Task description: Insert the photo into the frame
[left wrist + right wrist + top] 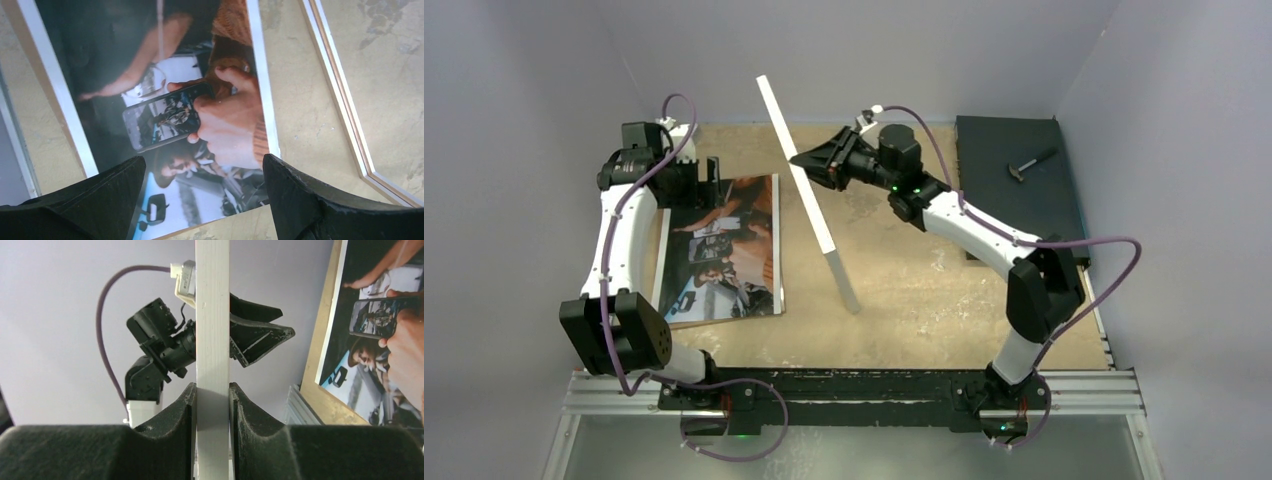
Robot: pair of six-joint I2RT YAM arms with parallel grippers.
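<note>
Black right end effector (212, 395) clamps thin white frame (212, 315) edge-on; left end effector (204, 160) gapes above glossy photo (175, 100)

right hand (212, 402): clamped on the frame (212, 300) edge
photo (372, 340): at left, print side showing
left hand (252, 332): left of the frame
</note>
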